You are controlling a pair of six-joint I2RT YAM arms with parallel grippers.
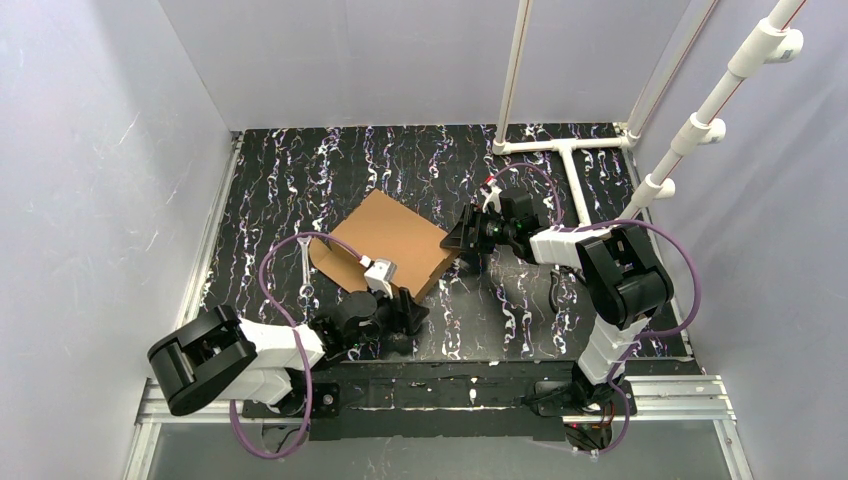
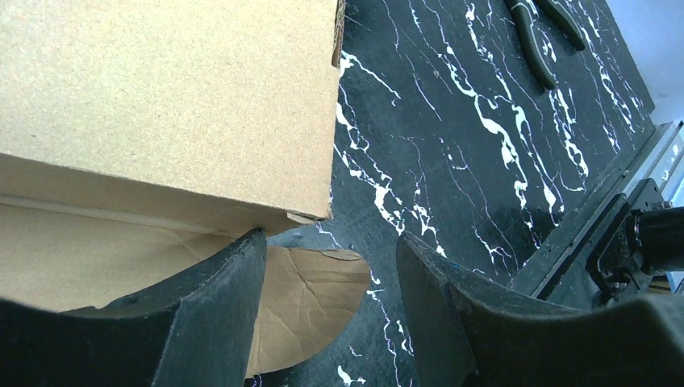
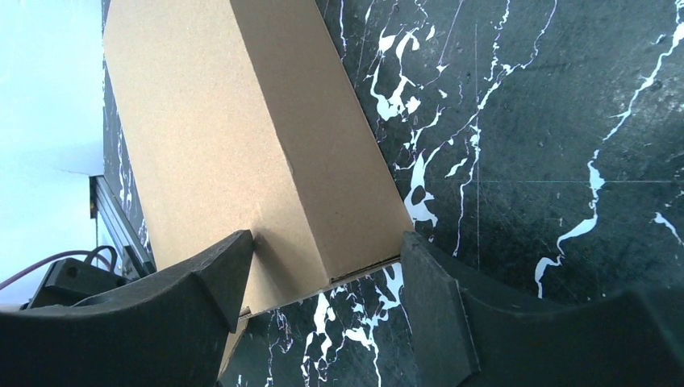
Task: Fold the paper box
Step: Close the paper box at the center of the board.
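Observation:
The paper box point(image 1: 392, 238) is plain brown cardboard, lying flat with one flap open in the middle of the table, turned diagonally. My left gripper point(image 1: 408, 308) is at its near corner, open. In the left wrist view the left gripper point(image 2: 331, 236) faces the box corner point(image 2: 185, 105), and a creased rounded tab point(image 2: 314, 294) lies on the table between the fingers point(image 2: 214, 314), held by neither. My right gripper point(image 1: 463, 246) is at the box's right corner. In the right wrist view the right gripper point(image 3: 327, 238) stands open astride the side wall point(image 3: 339, 173).
The table point(image 1: 520, 320) is black with white marbling. Dark pliers point(image 2: 536, 40) lie on it right of the box. A small metal tool point(image 1: 305, 272) lies left of the box. A white pipe frame point(image 1: 570, 165) stands at the back right. Grey walls close three sides.

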